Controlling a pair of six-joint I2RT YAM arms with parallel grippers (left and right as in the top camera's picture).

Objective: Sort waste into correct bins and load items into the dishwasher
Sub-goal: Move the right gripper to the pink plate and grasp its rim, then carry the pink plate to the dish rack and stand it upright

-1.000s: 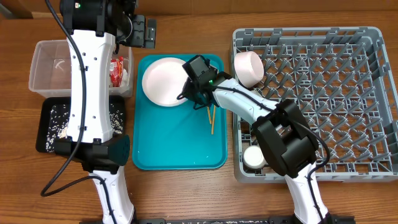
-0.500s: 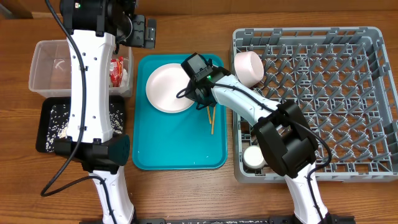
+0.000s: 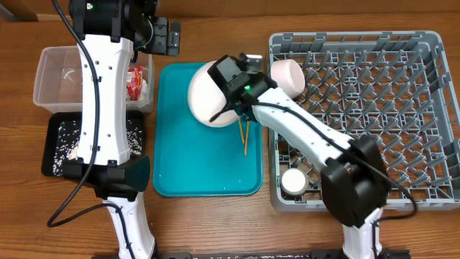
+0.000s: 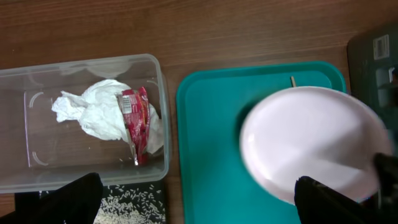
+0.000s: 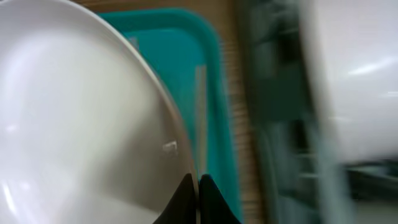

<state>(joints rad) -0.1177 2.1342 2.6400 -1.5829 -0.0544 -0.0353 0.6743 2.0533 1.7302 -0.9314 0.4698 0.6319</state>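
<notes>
My R gripper (image 5: 198, 190) is clamped on plate (image 3: 207, 97) rim; L gripper (image 3: 171, 36) apart, empty. Napkin (image 4: 93, 115), wrapper (image 4: 138, 121) in tub (image 4: 43, 140); rice (image 3: 68, 140) in black tray (image 3: 54, 169); bowl (image 3: 287, 78), cup (image 3: 292, 181) racked. Left: plate, chopsticks (image 3: 244, 137) at its 5 o'clock.

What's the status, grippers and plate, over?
Left gripper open, empty, above tub and teal tray. Right gripper shut on plate rim, over the tray. Bowl in rack corner nearest the plate; chopsticks on tray.
</notes>
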